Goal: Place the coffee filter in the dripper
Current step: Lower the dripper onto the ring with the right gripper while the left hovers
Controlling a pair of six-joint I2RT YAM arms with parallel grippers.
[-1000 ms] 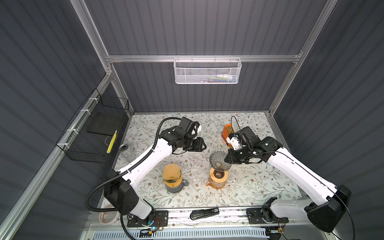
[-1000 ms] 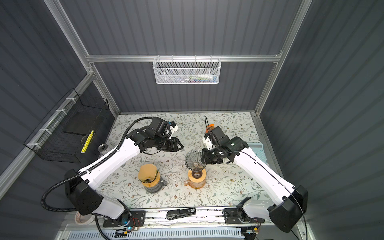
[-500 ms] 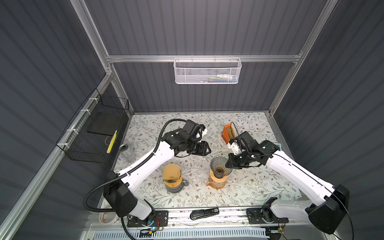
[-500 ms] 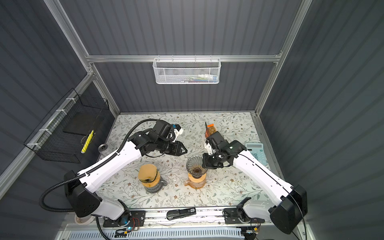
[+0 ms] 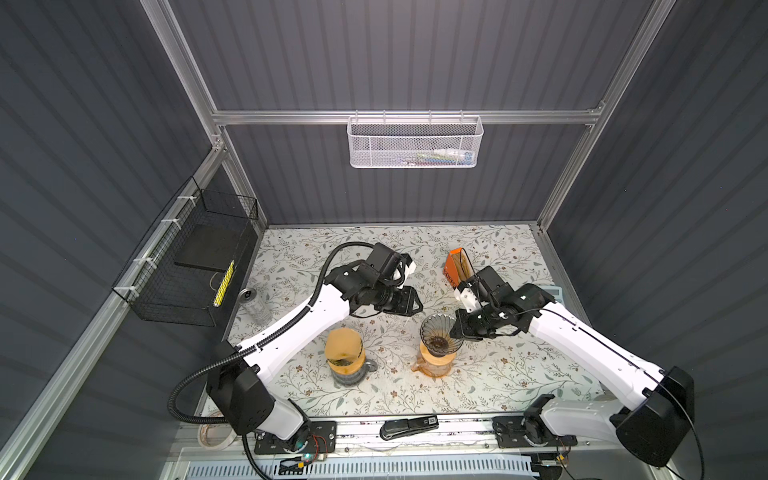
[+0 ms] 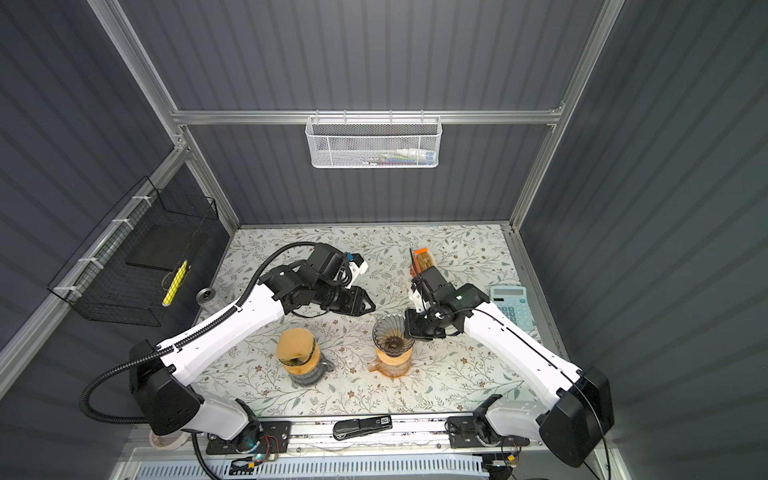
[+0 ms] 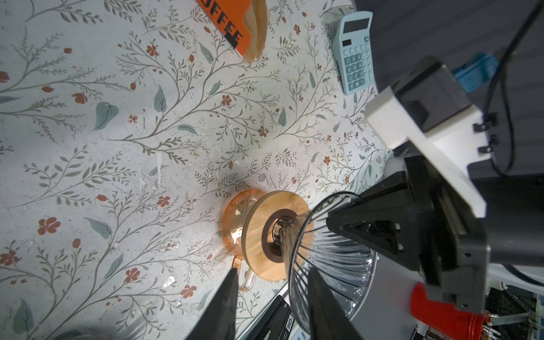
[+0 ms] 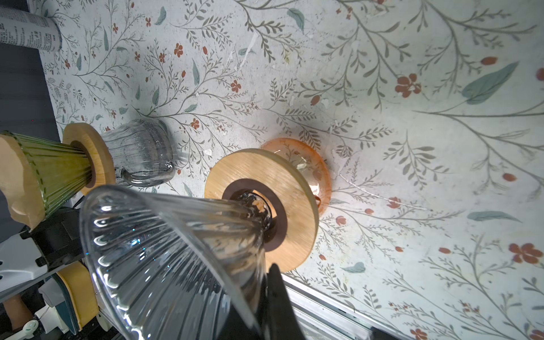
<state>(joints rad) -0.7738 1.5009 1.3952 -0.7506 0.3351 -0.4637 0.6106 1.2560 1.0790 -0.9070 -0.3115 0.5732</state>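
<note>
Two arms | left pincer (image 5: 413, 308) parted, empty | right pincer (image 5: 455, 332) clamps dripper (image 5: 435, 335) | floral tabletop (image 5: 503, 374) — grey walls (image 5: 395, 62)

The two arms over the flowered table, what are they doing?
The right gripper is shut on the rim of the clear ribbed glass dripper on the orange glass carafe. The left gripper hovers open and empty beside it. This dripper has no filter yet; the green glass dripper nearby holds a brown paper filter, and the orange filter box stands behind.
</note>
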